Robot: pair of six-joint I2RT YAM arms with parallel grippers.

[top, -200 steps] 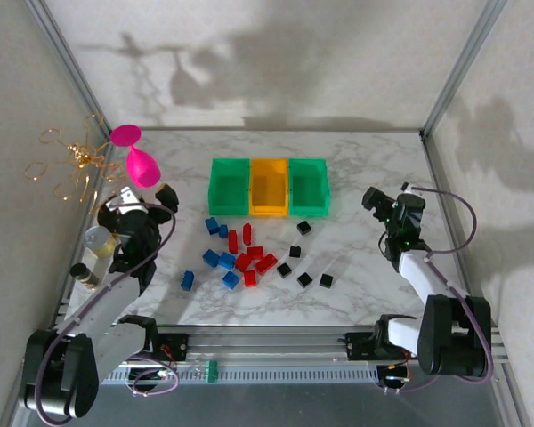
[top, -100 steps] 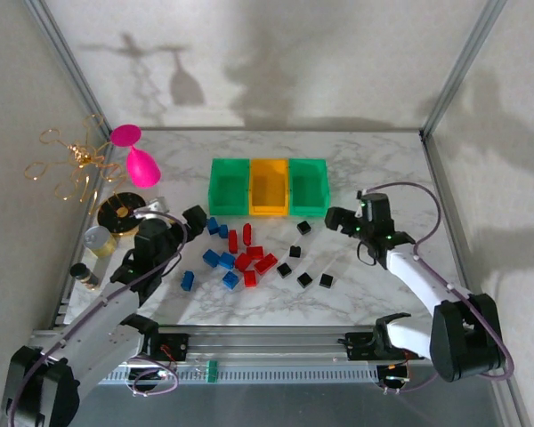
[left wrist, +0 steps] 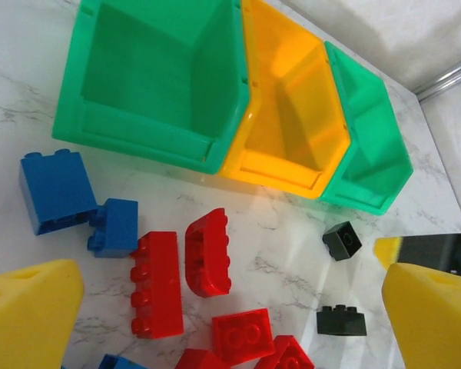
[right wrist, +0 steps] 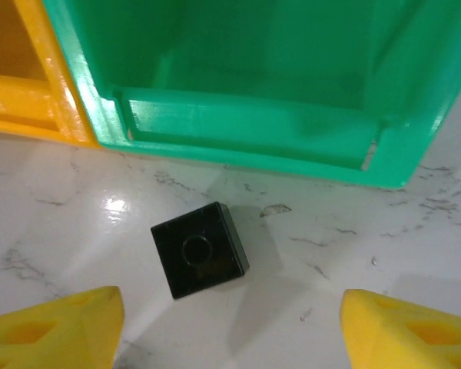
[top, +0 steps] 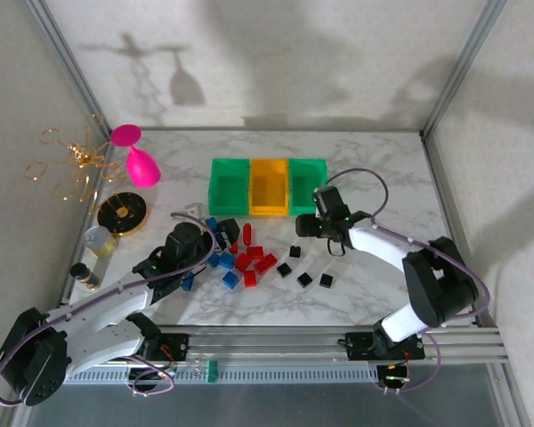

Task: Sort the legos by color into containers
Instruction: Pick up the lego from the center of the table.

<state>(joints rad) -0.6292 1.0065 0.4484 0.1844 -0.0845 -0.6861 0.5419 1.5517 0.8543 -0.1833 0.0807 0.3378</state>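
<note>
On the marble table [top: 383,178], just in front of the right green bin [right wrist: 253,115], we see one black lego [right wrist: 200,248]. Our right gripper [right wrist: 232,327] hangs over it, fingers [right wrist: 54,327] apart on each side, not touching it. More blue, red and black legos [top: 249,258] lie near the three bins [top: 269,187]. Our left gripper [left wrist: 230,311] is wide open above the red ones.
</note>
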